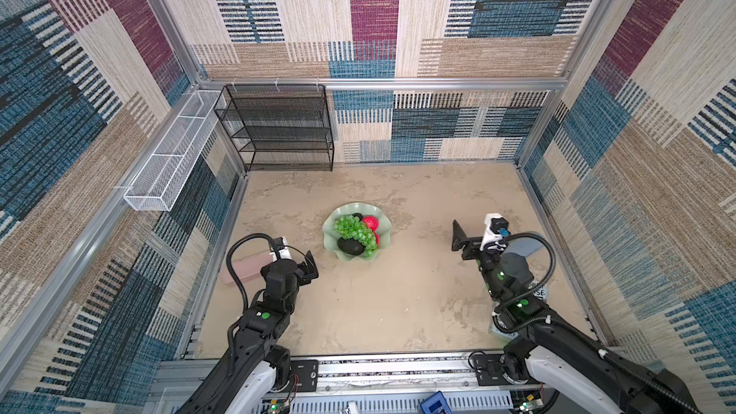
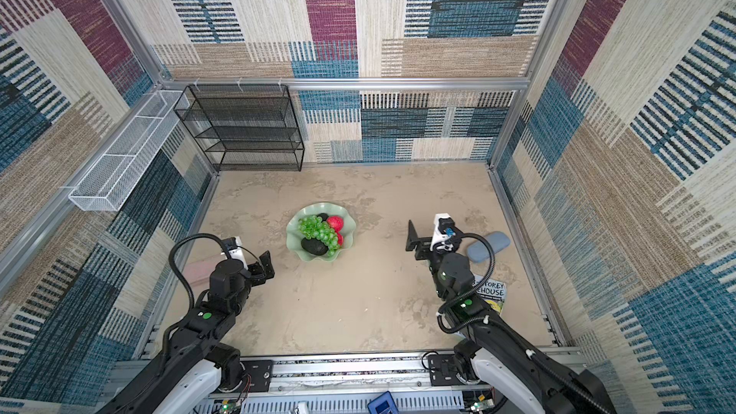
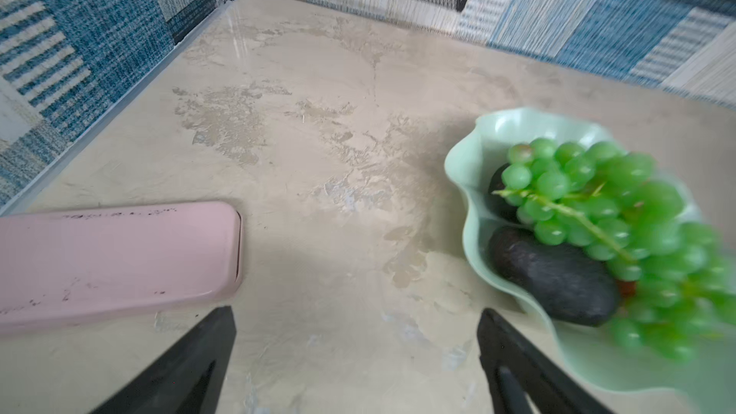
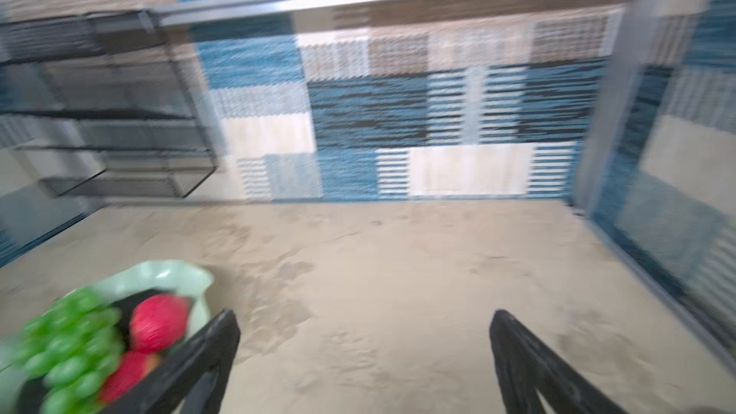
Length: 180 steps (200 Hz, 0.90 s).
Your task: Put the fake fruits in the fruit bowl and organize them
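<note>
The sandy worktop (image 1: 398, 292) carries everything. At its back left corner stands one black mesh rack (image 1: 278, 129), and one white mesh basket (image 1: 171, 153) hangs on the left wall.

One mint-green fruit bowl (image 1: 358, 208) sits near the middle of the worktop, between the two arms. The left claw (image 3: 356, 310) hovers near the bowl's front left edge, not touching it. Its fingers are spread wide with only bare worktop between them. The right claw (image 4: 363, 312) is further off, well to the bowl's right. Its fingers are likewise spread and hold nothing.

One pink case (image 3: 115, 264) lies flat beside the left arm. By the right arm lie one blue-grey case (image 2: 488, 246) and one book (image 2: 492, 292), and the arm covers part of each.

All the fruit is in the bowl. One bunch of green grapes (image 1: 356, 230) lies slantwise on top. There are two dark avocados: the near avocado (image 1: 350, 246) shows plainly, while the far avocado (image 1: 357, 216) only peeks out past the grapes. Of the two red apples, the far apple (image 1: 370, 222) is clear. The second apple (image 1: 376, 237) is a red sliver under the bunch.

The right wrist view is smeared, so the fruit there reads as colour only.
</note>
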Each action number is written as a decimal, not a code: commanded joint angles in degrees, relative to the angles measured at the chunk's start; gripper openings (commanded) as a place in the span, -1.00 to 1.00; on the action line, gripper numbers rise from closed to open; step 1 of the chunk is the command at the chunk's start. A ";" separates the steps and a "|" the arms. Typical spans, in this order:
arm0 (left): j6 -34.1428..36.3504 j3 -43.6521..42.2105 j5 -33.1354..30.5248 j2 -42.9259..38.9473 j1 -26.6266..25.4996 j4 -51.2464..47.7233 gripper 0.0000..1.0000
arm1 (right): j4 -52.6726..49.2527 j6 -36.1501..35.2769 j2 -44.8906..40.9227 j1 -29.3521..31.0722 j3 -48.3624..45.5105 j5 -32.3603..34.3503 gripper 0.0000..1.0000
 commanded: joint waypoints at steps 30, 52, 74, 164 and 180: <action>19.14 -1.42 -6.00 12.70 4.55 28.28 0.98 | 13.44 -0.38 2.96 -12.07 -7.95 3.64 0.99; 17.32 -3.90 -2.62 22.74 12.11 41.27 0.98 | 19.53 1.09 10.96 -16.62 -7.84 -1.40 0.99; 15.34 -1.31 2.87 29.98 15.87 46.45 0.98 | 27.31 -2.09 20.21 -18.01 -6.03 -2.26 0.99; 15.70 6.49 12.53 45.71 18.79 48.54 0.98 | 45.59 -5.05 44.60 -23.38 -2.69 -20.69 0.99; 15.69 7.24 13.23 45.41 18.80 46.46 0.98 | 45.48 -5.03 44.66 -23.39 -2.54 -20.44 0.99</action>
